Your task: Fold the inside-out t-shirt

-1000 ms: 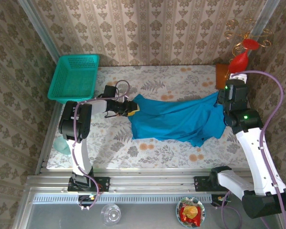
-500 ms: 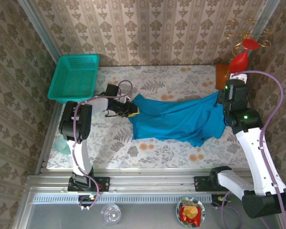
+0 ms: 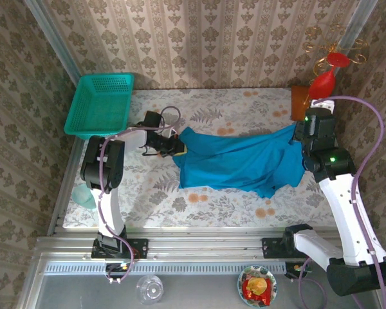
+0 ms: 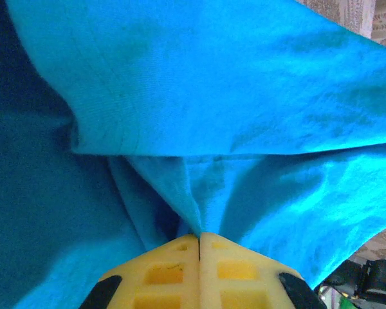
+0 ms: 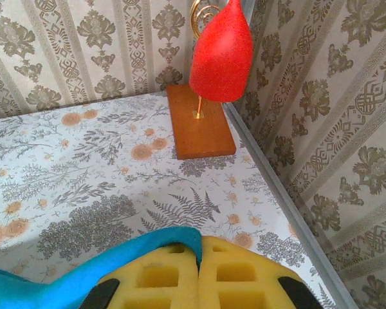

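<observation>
The inside-out t-shirt (image 3: pixel 238 161), plain bright blue, is stretched across the middle of the flowered table between my two arms. At its left end my left gripper (image 3: pixel 178 147) is shut on a pinch of the cloth; in the left wrist view the yellow pads (image 4: pixel 161 273) meet with a fold of the t-shirt (image 4: pixel 219 116) running into their seam. My right gripper (image 3: pixel 297 136) is shut on the t-shirt's right end, and in the right wrist view a blue hem (image 5: pixel 83 270) curls over the left pad into the closed seam of that gripper (image 5: pixel 199 257).
A teal mesh basket (image 3: pixel 100 103) stands at the table's back left corner. A wooden block with a red ornament (image 5: pixel 201 122) sits at the back right, close to the right gripper. Patterned walls close in the back and both sides. A plate and a glass lie below the front rail.
My left gripper has closed on the t-shirt's left end, which has stayed practically where it was. The right arm has held still.
</observation>
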